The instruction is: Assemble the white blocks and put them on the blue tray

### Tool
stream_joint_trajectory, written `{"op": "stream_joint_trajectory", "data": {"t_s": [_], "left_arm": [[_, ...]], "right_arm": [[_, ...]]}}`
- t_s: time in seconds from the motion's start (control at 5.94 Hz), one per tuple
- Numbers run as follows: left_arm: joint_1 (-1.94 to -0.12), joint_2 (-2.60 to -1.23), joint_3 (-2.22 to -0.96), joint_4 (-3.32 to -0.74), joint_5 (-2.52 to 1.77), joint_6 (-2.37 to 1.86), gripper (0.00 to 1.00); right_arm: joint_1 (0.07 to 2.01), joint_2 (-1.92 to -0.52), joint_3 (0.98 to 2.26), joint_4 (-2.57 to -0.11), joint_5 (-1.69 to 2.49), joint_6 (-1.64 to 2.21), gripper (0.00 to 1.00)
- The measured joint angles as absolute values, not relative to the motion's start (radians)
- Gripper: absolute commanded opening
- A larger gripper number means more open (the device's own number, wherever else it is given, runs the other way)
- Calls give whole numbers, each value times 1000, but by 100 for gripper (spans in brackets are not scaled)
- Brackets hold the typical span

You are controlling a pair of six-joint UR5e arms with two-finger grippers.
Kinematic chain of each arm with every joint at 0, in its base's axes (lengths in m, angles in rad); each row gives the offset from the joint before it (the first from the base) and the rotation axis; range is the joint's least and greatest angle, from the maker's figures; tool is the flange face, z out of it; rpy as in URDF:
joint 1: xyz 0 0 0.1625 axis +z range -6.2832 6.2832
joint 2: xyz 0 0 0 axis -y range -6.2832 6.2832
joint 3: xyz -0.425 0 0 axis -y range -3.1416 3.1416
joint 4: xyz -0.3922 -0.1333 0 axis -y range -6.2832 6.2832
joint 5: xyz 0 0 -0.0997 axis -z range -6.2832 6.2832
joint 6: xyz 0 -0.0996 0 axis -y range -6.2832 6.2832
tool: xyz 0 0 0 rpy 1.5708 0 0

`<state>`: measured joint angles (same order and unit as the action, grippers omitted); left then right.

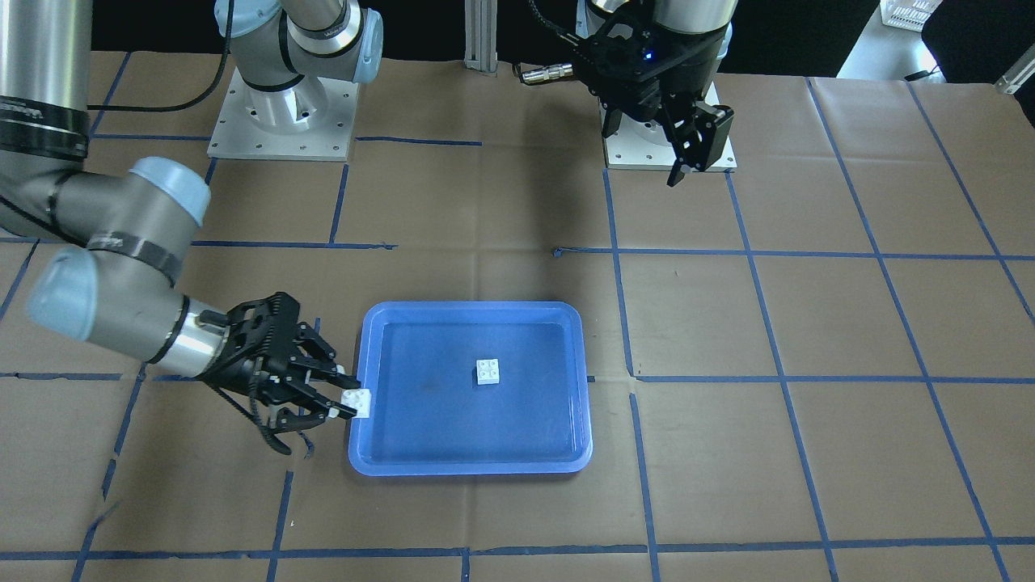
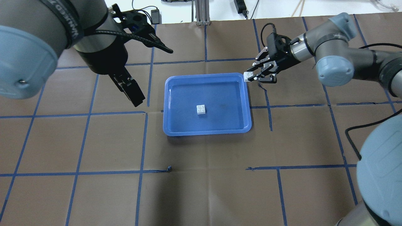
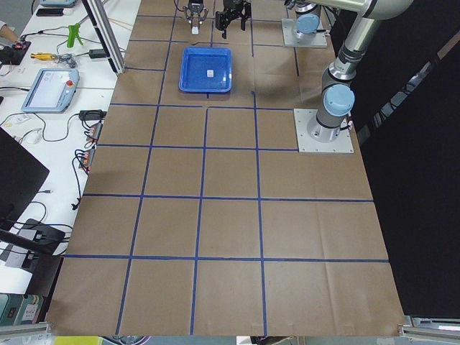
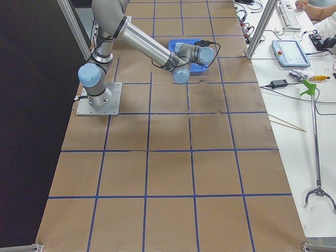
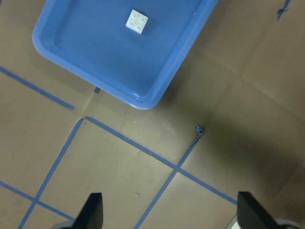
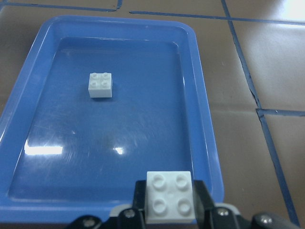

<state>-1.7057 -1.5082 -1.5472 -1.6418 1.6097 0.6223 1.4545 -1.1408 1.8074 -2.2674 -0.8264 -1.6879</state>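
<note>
Left claw (image 5: 169,212): fingers spread wide, empty, above the tabletop (image 2: 94,194) left of the blue tray (image 2: 207,133). One white block (image 2: 201,109) lies studs-up near the tray's centre. Right claw (image 2: 255,75): clamped on the second white block (image 2: 247,76), studs up, at the tray's far right corner rim.

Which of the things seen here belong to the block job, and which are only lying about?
Job:
- white block lying in the middle of the tray
- second white block, gripped by the right claw
- blue tray
- left claw, open and empty

Lying about:
- handheld screen and long grabber stick, both on the side bench
</note>
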Motion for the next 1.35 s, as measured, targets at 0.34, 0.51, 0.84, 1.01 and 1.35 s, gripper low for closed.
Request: {"op": "stream_joint_trajectory", "data": {"t_s": [0.34,0.51,0.84,1.01,1.35], "left_arm": [[-1657,-1489,-1559,-1561,1613,270,99],[-1652,-1483,-1570,-1527,1612,38,99],[-1649,-1463,-1581,-1508,1612,-243,99],[-1649,-1458,-1583,-1507,1610,-275,99],[-1643,-1456,-1584,-1517,1573,-227,99]], "right_arm": [[1568,-1110,1937,-2615,-830,-1426,40],[1589,-1075,1975,-2705,-831,-1386,40],[1630,-1031,1994,-2766,-834,-1365,40],[1648,-1023,1995,-2773,-837,-1361,40],[1655,-1022,1994,-2776,-839,-1352,40]]}}
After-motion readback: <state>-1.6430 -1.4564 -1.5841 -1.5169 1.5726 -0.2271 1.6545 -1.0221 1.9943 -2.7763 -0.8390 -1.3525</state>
